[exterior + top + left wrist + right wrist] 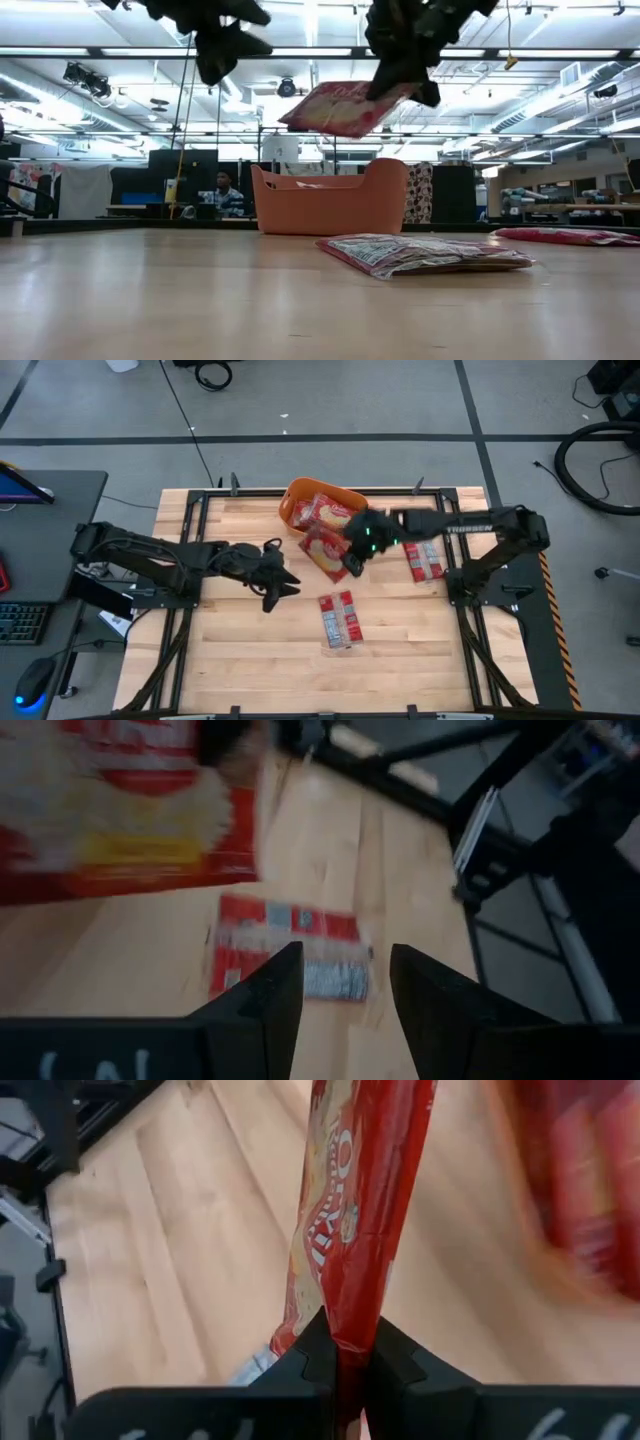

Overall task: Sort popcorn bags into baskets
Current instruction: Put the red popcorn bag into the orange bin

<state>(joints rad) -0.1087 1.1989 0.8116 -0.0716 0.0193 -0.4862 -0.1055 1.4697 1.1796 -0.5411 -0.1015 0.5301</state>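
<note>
The right gripper [353, 563] is clamped on the edge of a popcorn bag [325, 550]; in the right wrist view its two fingers [308, 1355] press together on the thin red packet [345, 1230], which sticks out ahead of them. The low view shows this held bag [340, 108] lifted clear of the table [200, 300], hanging from the gripper [405, 85] above and just in front of the orange tub [330, 205].

The tub [300, 495] sits just beyond the right gripper and already has a red bag [325, 512] in it. Another bag [424, 560] lies flat on the table on the gripper's outer side, and one more [338, 618] lies nearer the table's front edge.

The left gripper [282, 588] hangs over the table off to the held bag's side, its fingers [265, 1000] apart and holding nothing.
</note>
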